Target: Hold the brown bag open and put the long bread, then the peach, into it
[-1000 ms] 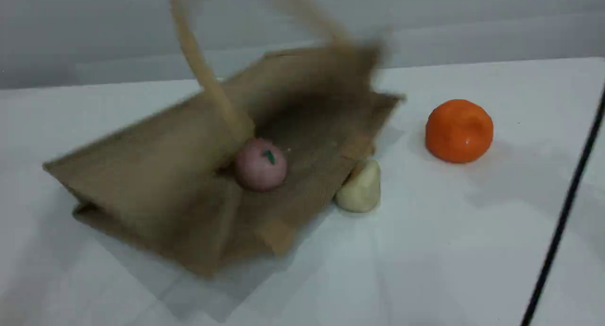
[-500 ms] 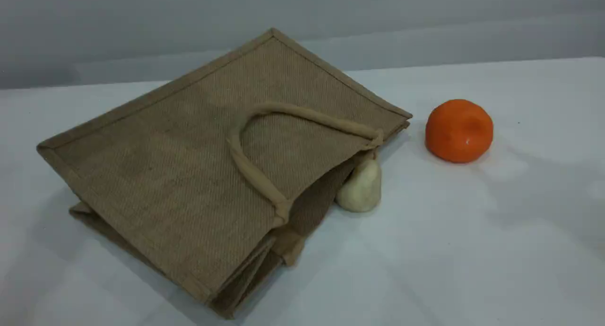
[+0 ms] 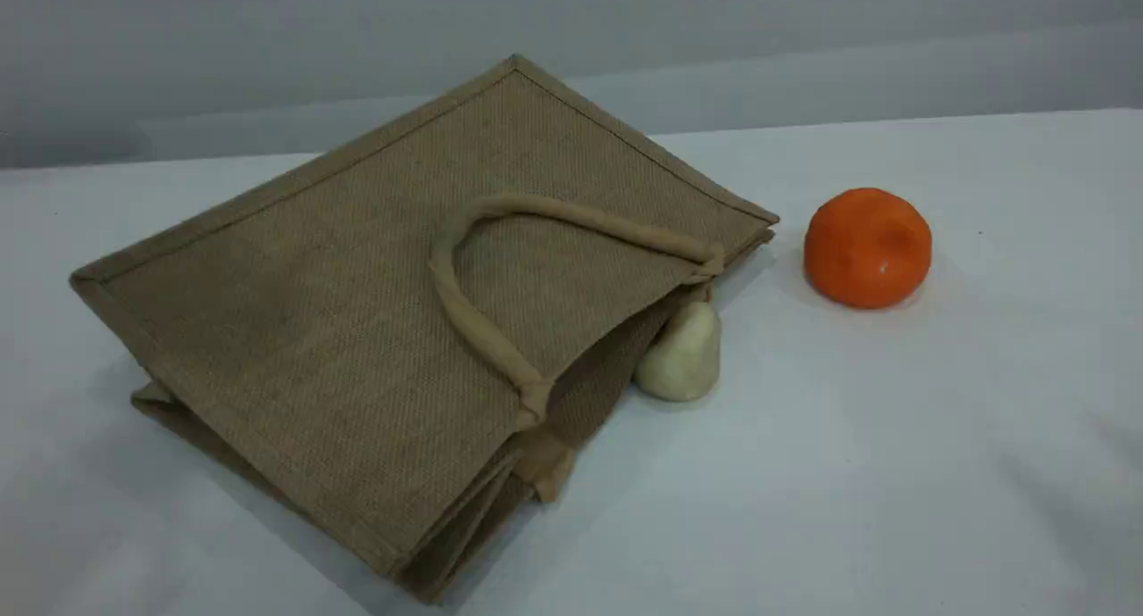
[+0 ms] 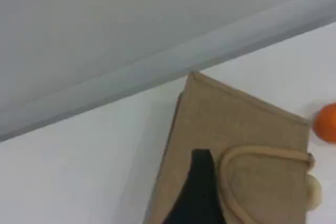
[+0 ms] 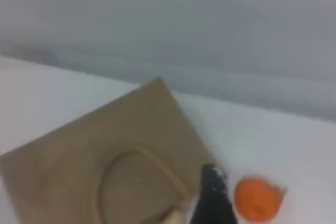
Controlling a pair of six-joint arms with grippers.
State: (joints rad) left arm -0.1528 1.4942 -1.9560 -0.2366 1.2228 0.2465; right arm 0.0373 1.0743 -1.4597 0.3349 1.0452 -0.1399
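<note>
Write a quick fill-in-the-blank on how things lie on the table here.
The brown bag lies on its ___ on the table. The round fruit right of it is ___. The cream pear-shaped lump sits ___ the bag and that fruit.
Missing words: side; orange; between.

**Tan weave, beige loop, one bright orange**

The brown bag [image 3: 357,312] is tan-brown, its face a fine diagonal weave, with plain bound edges in much the same brown. Its loop handle [image 3: 473,317] is a smoother, paler beige. At the bag's 4 o'clock a small lump [image 3: 680,359] is cream. At 3 o'clock the round fruit [image 3: 867,247] is vivid, unpatterned orange. The table [image 3: 848,509] is white, the wall [image 3: 268,27] grey.
</note>
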